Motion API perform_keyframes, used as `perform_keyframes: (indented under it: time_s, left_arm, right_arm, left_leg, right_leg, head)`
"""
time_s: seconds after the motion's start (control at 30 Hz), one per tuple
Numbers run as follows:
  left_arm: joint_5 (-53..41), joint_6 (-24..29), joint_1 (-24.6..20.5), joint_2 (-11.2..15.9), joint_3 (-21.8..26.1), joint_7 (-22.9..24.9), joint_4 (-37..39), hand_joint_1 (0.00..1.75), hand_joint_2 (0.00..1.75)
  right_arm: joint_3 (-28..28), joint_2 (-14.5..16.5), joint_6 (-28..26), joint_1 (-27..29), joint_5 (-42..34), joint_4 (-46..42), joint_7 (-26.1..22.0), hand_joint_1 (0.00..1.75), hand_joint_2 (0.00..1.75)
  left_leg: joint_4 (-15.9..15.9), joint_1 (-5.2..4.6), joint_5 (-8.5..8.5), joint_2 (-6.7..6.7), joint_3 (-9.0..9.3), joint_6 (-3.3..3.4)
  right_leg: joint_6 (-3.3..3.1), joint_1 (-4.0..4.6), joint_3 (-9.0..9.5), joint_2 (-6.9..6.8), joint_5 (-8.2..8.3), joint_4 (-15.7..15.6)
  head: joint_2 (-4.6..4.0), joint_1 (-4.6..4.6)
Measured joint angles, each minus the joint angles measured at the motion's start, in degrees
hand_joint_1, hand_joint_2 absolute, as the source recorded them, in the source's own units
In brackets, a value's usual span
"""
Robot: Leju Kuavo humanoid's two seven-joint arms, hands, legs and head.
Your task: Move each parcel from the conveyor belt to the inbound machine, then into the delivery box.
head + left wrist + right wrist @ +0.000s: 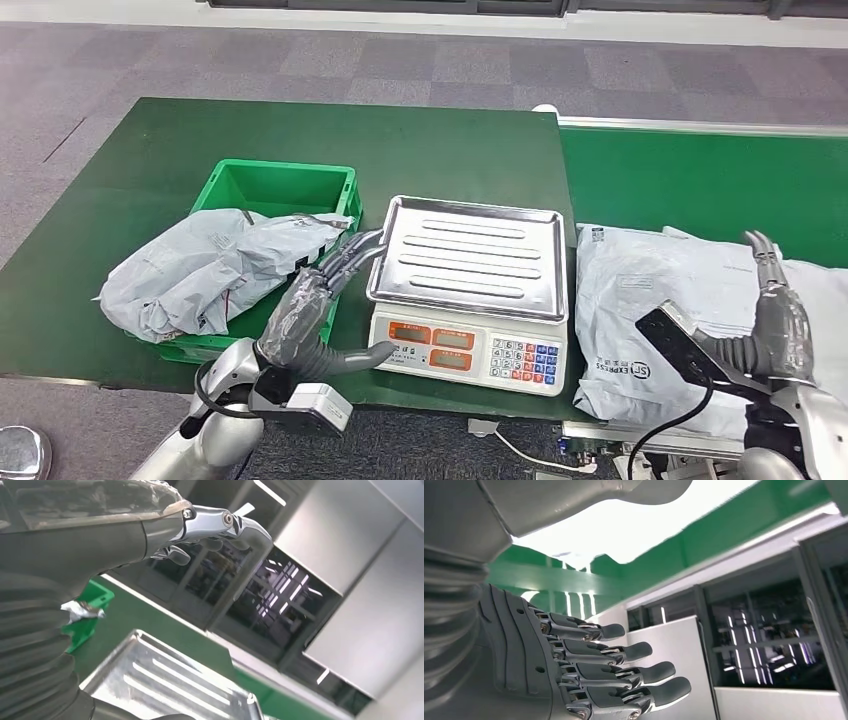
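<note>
Right of the scale (467, 290), my right robot hand (780, 325) is hovering open and empty over the soft, slippery parcel (650, 300); I'm judging its bunched edge the best hold.

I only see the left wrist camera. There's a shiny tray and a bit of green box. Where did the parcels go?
Observer: One grey parcel lies across the green box, hanging over its rim.
Operator: Are there more?
Observer: Yes. A white parcel lies on the belt, on the other side of the scale from the box.
Operator: Is the other hand holding it?
Observer: No. The right hand is above it, fingers straight, holding nothing.
</note>
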Motion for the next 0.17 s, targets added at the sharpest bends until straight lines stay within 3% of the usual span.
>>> perform_keyframes:
  time_s: [0.17]
  left_arm:
    - [-0.1, -0.4, -1.2, 0.2, -1.8, -0.5, 2.3, 0.0, 1.75]
  right_arm:
    - [0.0, 0.6, -1.9, 0.2, 0.4, -1.7, -1.0, 0.0, 1.75]
  left_leg:
    - [0.0, 0.0, 0.0, 0.0, -0.01, 0.0]
  right_leg:
    - [0.0, 0.0, 0.0, 0.01, 0.0, 0.0]
  head:
    - [0.0, 0.0]
